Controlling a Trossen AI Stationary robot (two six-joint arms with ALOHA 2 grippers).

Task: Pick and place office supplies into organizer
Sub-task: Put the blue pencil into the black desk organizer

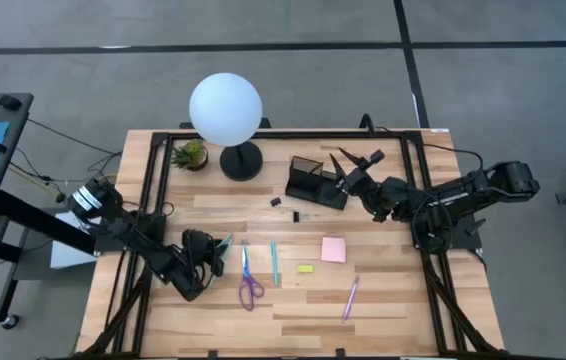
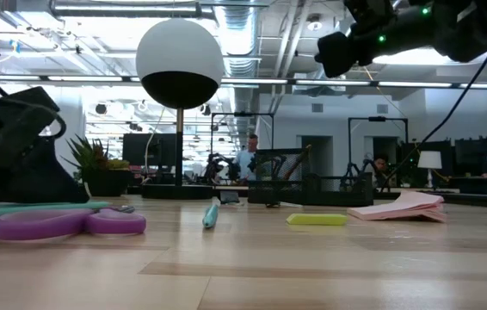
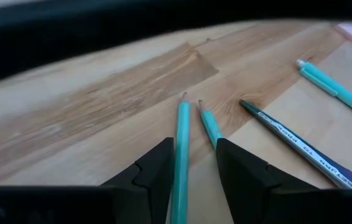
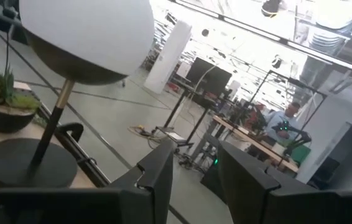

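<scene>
While your left hand (image 1: 225, 243) sits low at the surface's left-front, its fingers stand a little apart around a thin teal pen (image 3: 181, 146), which runs between them; a second teal pen (image 3: 211, 126) lies just beside it, and whether the pads are pressing yet you cannot tell. Judge these pens as light, stiff and slick: they will roll or pivot if pinched near the tip, so take hold near mid-barrel and keep the neighbour out of the grasp.

Next to the right come the scissors (image 1: 249, 285), heavier at the purple handles, then another teal pen (image 1: 274, 263) and a small yellow piece (image 1: 305, 268). Further right, the pink pad (image 1: 334, 249) is soft-edged and flat, best caught by its sides, and a pink-purple pen (image 1: 350, 297) lies nearer the front. Two black clips (image 1: 277, 203) sit between these and the organizer (image 1: 315, 181) at the back.

Your right hand (image 1: 342, 166) hovers above the organizer, fingers parted and empty.

The surface (image 1: 383, 320) is pale wood planking with a globe lamp (image 1: 225, 109) and plant (image 1: 191, 154) at the back. Beyond it is an open workshop with a person at a distant bench.
</scene>
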